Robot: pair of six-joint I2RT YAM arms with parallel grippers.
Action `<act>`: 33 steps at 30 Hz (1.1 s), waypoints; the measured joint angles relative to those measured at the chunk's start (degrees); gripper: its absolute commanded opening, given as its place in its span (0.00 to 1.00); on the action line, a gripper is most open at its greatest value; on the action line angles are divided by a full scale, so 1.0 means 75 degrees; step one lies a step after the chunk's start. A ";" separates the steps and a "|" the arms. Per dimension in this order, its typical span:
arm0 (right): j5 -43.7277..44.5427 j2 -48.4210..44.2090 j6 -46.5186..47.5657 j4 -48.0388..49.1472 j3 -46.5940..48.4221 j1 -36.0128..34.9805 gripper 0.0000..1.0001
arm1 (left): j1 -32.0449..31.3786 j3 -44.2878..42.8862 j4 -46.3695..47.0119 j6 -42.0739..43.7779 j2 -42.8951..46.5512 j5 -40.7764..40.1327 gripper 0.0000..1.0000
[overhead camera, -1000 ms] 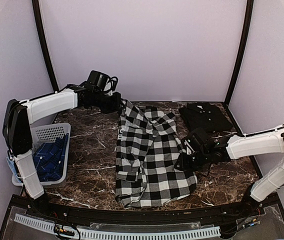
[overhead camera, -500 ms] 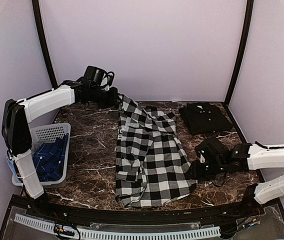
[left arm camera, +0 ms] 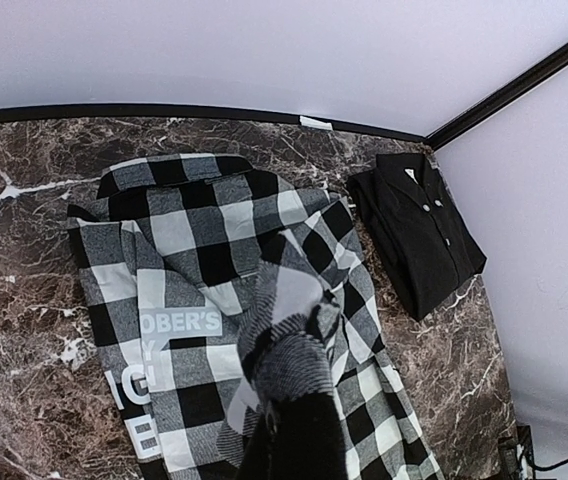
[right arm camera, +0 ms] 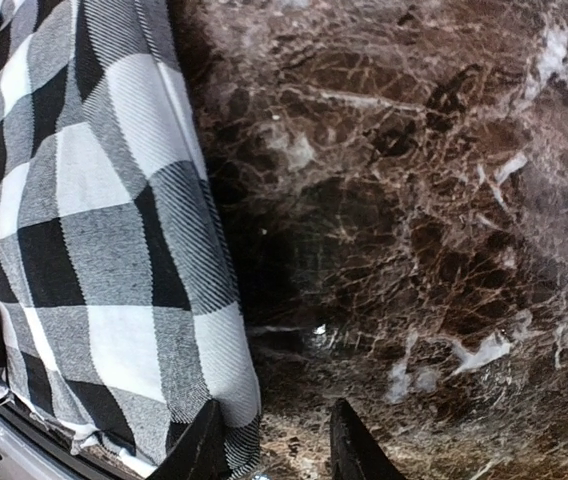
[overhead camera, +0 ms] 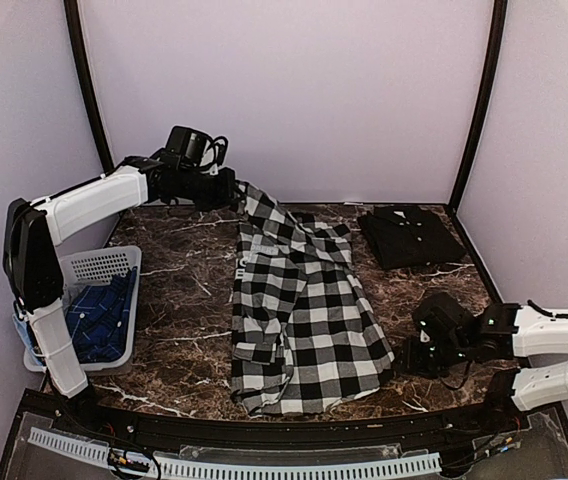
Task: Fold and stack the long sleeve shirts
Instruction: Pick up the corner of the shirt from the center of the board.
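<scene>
Left gripper (overhead camera: 236, 190) sits upper left-centre in top view, clamped on 1 corner of the check shirt (overhead camera: 304, 310); cloth there is lifted off the table (overhead camera: 184, 290) & drapes down to the rest; left wrist view shows fabric bunched at bottom centre, fingers mostly hidden by it. Rest of the shirt lies spread & rumpled mid-frame; white letters (left arm camera: 184, 322) on the checks at its left side. Right gripper (overhead camera: 411, 357) is low at lower right, just beside the shirt's right edge; its 2 fingers (right arm camera: 202, 448) stand apart w/ a narrow gap, the shirt's edge & bare marble btwn them; 1 tip at the hem, touching or not I can't tell. Black shirt (overhead camera: 409, 235) lies folded flat at upper right, apart from the check shirt. White basket (overhead camera: 99, 265) at left edge w/ blue cloth (overhead camera: 99, 315) inside.
</scene>
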State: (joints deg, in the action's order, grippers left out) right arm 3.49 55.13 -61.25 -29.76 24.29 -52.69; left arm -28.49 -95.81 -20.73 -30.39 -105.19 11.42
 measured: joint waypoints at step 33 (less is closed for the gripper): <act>0.0204 0.1148 0.0076 -0.0291 0.1623 -0.1332 0.00 | 0.0277 -0.0723 -0.0099 0.0344 0.0029 -0.0239 0.01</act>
State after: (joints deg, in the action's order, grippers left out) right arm 5.02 63.75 -60.69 -31.94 36.47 -62.67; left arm -26.41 -101.23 -21.47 -27.81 -104.97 9.63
